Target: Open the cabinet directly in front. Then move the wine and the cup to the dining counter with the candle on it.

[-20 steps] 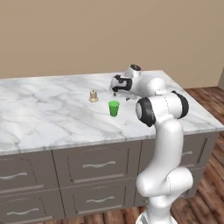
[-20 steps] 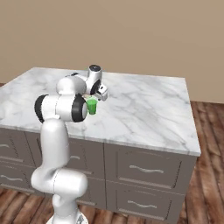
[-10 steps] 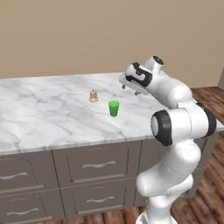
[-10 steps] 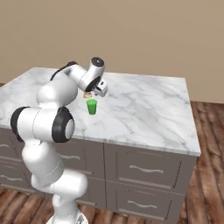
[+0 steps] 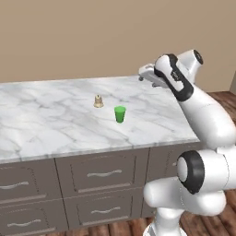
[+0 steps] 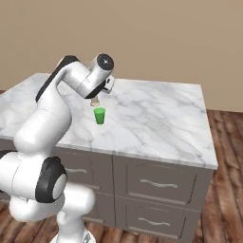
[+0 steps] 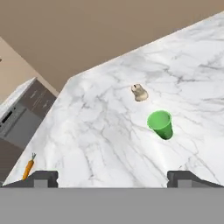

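One cup on the worktop, fingers spread

One green cup stands upright on the white marble worktop of the island, just beside a small beige candle and apart from it. The fingers are spread wide and hold nothing; the gripper hangs above the worktop, away from the cup. No label or writing shows on the cup. Dark drawers with silver handles sit below. A carrot lies off to one side.

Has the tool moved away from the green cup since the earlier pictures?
Yes. The open tool has risen and pulled back toward the counter's far right; the cup stays beside the candle on the dining counter.
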Robot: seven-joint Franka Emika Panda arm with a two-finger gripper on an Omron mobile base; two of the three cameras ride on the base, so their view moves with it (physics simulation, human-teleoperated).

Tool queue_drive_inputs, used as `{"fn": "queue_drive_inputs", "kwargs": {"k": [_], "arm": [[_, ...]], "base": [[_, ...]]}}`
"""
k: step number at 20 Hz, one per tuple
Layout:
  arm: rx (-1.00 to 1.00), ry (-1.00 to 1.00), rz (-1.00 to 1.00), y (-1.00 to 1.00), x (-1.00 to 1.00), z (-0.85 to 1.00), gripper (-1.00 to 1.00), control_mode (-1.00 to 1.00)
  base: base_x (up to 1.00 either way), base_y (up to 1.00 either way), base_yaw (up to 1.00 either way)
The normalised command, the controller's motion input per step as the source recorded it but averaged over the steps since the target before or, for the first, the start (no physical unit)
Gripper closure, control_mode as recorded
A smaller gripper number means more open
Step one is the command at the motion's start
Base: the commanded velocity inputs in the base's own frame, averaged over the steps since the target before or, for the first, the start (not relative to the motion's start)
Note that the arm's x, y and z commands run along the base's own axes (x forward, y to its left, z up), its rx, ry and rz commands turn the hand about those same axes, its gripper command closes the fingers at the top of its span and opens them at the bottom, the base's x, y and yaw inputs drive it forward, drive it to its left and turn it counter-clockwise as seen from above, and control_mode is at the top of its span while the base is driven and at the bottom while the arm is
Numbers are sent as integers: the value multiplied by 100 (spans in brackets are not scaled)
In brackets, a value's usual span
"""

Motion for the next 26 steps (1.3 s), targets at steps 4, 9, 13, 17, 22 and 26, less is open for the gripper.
{"fn": "queue_drive_inputs", "kwargs": {"k": [4,9,13,17,22,26], "arm": [[-7,-60,4,0,-50,26,-100,-100],[0,0,0,0,0,0,-100,-100],[0,0,0,0,0,0,-100,-100],[0,0,0,0,-1,0,-100,100],[0,0,0,0,0,0,-100,100],[0,0,0,0,0,0,-100,100]], "base": [[0,0,0],[0,0,0],[0,0,0],[-35,6,2],[-100,27,34],[-23,2,92]]}}
